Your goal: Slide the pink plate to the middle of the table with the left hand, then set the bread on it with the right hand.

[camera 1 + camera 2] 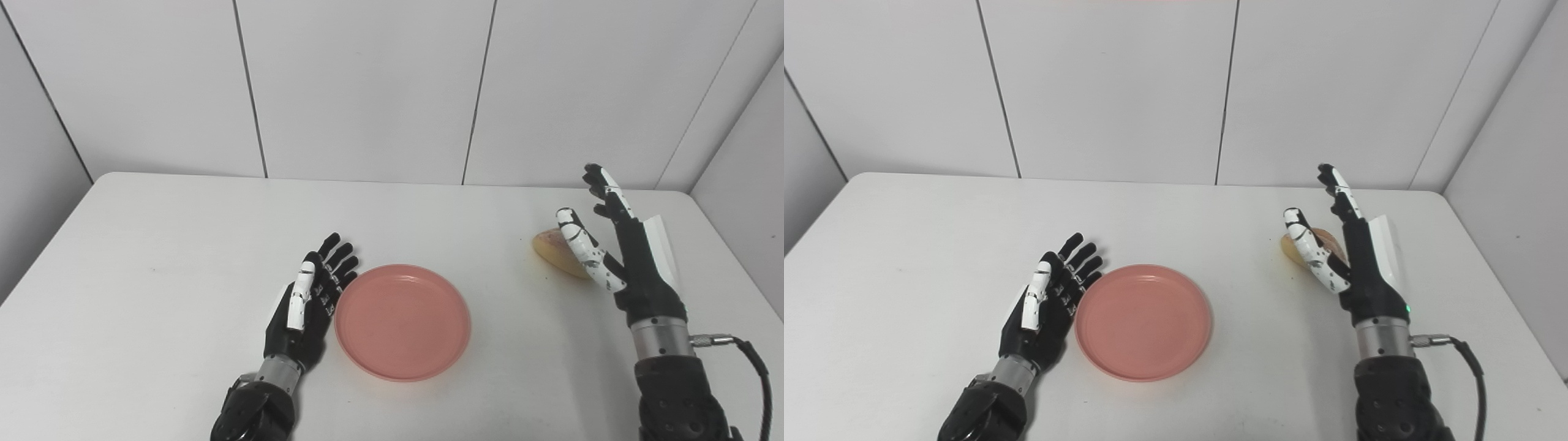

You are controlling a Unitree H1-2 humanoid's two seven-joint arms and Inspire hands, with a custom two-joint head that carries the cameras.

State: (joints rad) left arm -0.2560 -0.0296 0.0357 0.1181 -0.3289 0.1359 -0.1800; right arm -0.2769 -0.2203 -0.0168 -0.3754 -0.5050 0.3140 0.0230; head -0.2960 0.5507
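The pink plate (402, 321) lies flat near the middle of the white table (153, 245), toward its front. My left hand (312, 294) rests just left of the plate's rim, fingers stretched out and apart, holding nothing; whether it touches the rim is unclear. The bread (557, 250), a yellowish loaf, lies on the table at the right. My right hand (612, 245) stands upright beside it, open, with its thumb across the bread's near end and the other fingers raised behind it. Part of the bread is hidden by that hand.
White wall panels (367, 86) rise right behind the table's far edge. The table's right edge (735, 257) runs close to my right arm. A black cable (750, 358) loops out from the right wrist.
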